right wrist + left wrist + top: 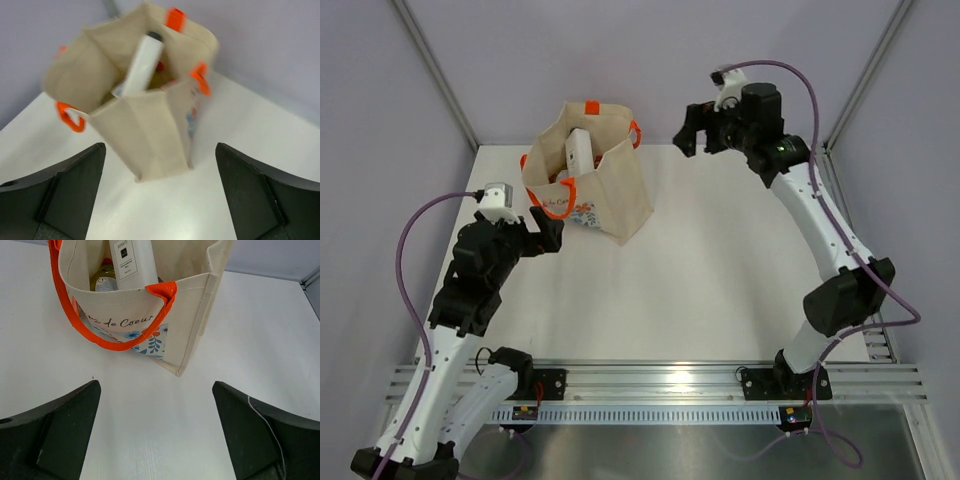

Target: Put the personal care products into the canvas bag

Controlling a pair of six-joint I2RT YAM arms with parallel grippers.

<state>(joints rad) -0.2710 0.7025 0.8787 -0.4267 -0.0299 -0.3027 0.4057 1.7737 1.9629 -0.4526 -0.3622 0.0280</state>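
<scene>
- The canvas bag (605,195) stands upright at the far left of the white worktop (740,270), with a flat white bottle (580,150) leaning inside it.
- The left gripper (550,232) is just beside the bag's printed near side, jaws wide apart and empty.
- The right gripper (692,135) is raised to the bag's right and apart from it, jaws wide and empty.
- Pale lilac walls and metal frame posts enclose the worktop.
</scene>
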